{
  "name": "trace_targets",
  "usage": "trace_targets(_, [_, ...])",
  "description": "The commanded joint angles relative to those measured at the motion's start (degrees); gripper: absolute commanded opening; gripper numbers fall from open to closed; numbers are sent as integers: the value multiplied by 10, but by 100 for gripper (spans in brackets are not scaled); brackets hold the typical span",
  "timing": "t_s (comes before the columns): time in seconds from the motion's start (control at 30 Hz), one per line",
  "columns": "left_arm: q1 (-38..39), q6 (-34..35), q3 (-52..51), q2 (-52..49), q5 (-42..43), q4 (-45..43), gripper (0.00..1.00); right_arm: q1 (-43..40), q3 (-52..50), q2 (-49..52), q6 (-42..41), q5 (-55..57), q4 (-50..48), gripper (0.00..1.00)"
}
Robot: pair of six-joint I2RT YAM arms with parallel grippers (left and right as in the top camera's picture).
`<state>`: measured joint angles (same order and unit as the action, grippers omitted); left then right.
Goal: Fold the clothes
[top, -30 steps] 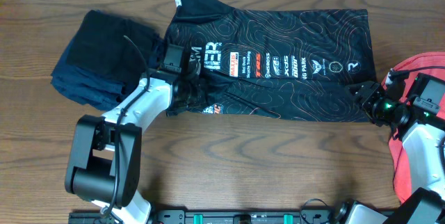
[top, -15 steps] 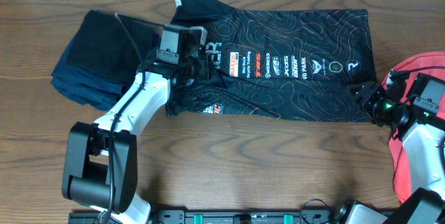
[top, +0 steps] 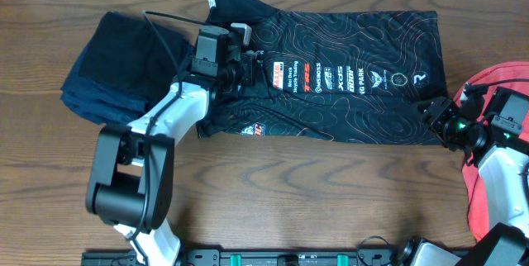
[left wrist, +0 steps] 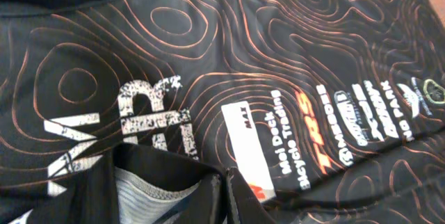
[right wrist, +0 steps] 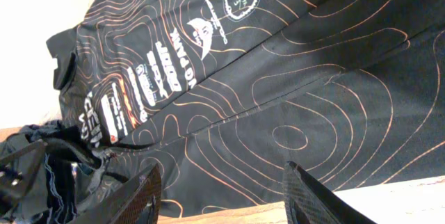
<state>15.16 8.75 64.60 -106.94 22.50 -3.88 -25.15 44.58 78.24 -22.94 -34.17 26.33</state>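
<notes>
The black jersey (top: 355, 109) with orange contour lines and white logos lies spread across the middle of the table. My left gripper (top: 240, 58) is shut on a lifted fold of it near the left logos. In the left wrist view that pinched fold (left wrist: 174, 189) fills the bottom edge beside the fingers, with the jersey's print (left wrist: 208, 57) beyond it. My right gripper (top: 430, 117) stands open at the jersey's lower right corner. Its fingers (right wrist: 142, 196) hover above the jersey with nothing between them. A coral-red T-shirt (top: 496, 74) lies at the right edge, partly under the right arm.
A stack of dark navy cloth (top: 107, 68) sits at the left, touching the jersey's left side. Brown wooden table (top: 289, 192) shows along the front. A white strip runs along the far edge of the table.
My left gripper has moved away from me and to the right, carrying the jersey's fold over the logos. The right arm has not moved.
</notes>
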Motion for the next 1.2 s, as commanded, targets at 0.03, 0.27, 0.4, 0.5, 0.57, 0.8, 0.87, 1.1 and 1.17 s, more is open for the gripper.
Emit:
trace_targets(0.03, [3, 38, 8, -17, -2, -51, 6, 4, 8, -8, 9, 1, 1, 54])
trace_targets(0.27, [5, 47, 9, -17, -9, -91, 31, 4, 8, -8, 9, 1, 3, 54])
trace_targets(0.4, [-1, 46, 9, -16, -11, -38, 87, 5, 8, -8, 9, 0, 5, 54])
trace_targets(0.5, [-13, 35, 9, -13, -11, 29, 94, 5, 8, -8, 9, 0, 6, 54])
trace_targets(0.57, [-24, 20, 9, -12, -12, 78, 94, 5, 8, -8, 9, 0, 8, 55])
trace_targets(0.8, [-41, -12, 9, -12, -55, 114, 63, 5, 8, -8, 9, 1, 9, 56])
trace_targets(0.87, [-40, -12, 9, -14, -53, 114, 60, 5, 8, -8, 9, 1, 9, 56])
trace_targets(1.1, [-22, -32, 8, -26, -52, 115, 60, 5, 8, -8, 9, 1, 9, 55])
trace_targets(1.17, [-16, -54, 8, -35, -53, 113, 60, 5, 8, -8, 9, 1, 9, 56])
